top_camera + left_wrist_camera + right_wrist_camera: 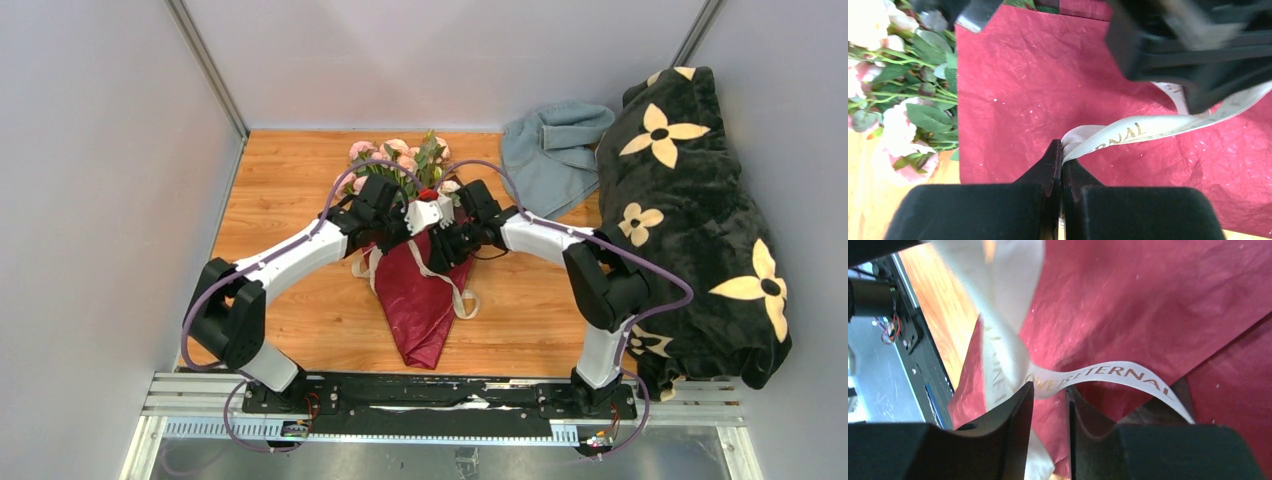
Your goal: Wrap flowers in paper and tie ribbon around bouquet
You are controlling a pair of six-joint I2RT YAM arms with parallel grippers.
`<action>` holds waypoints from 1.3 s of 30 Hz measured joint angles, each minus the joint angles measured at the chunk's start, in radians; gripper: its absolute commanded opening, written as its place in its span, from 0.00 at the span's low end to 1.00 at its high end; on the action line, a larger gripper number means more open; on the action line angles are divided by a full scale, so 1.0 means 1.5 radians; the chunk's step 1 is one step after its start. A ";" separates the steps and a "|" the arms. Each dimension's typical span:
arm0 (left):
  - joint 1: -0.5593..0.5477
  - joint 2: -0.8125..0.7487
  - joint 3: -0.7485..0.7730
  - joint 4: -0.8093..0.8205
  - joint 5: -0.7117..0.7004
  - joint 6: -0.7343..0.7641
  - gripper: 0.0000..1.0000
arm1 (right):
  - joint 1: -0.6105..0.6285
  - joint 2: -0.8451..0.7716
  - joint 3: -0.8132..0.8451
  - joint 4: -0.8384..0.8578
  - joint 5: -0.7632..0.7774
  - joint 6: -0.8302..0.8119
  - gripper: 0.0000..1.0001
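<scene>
The bouquet lies on the wooden table, its dark red paper point(420, 300) a cone with the narrow end toward the arms. Pink and cream flowers point(400, 155) stick out at the far end. The cream ribbon point(462, 298) loops loosely over the cone. My left gripper point(1062, 150) is shut on a fold of the ribbon point(1148, 127) just above the paper point(1023, 75), with flowers point(898, 120) to its left. My right gripper point(1049, 388) stands open, and the printed ribbon point(1118, 372) runs across its fingertips over the paper point(1148, 300). The two grippers nearly touch above the cone's wide part.
A grey-blue cloth point(550, 150) lies at the back right. Beside it a black blanket with cream flowers point(690, 220) fills the right side. The metal base rail point(440, 395) runs along the near edge. Grey walls close in the left, back and right.
</scene>
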 measured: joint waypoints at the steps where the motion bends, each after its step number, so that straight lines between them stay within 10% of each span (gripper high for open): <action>1: 0.000 0.006 0.000 0.000 0.000 -0.005 0.00 | 0.000 -0.009 0.000 -0.021 0.000 -0.010 0.43; 8: 0.000 0.045 0.006 -0.002 0.013 -0.034 0.00 | -0.048 -0.061 0.014 -0.102 0.021 -0.038 0.56; 16: 0.020 0.051 0.022 -0.006 0.061 -0.073 0.00 | -0.111 -0.180 -0.085 -0.014 0.077 -0.002 0.42; 27: 0.028 0.056 0.039 -0.011 0.095 -0.106 0.00 | 0.102 -0.317 -0.395 0.416 0.134 0.041 0.32; 39: 0.028 0.056 0.042 -0.031 0.102 -0.106 0.00 | 0.205 -0.202 -0.403 0.501 0.358 -0.053 0.36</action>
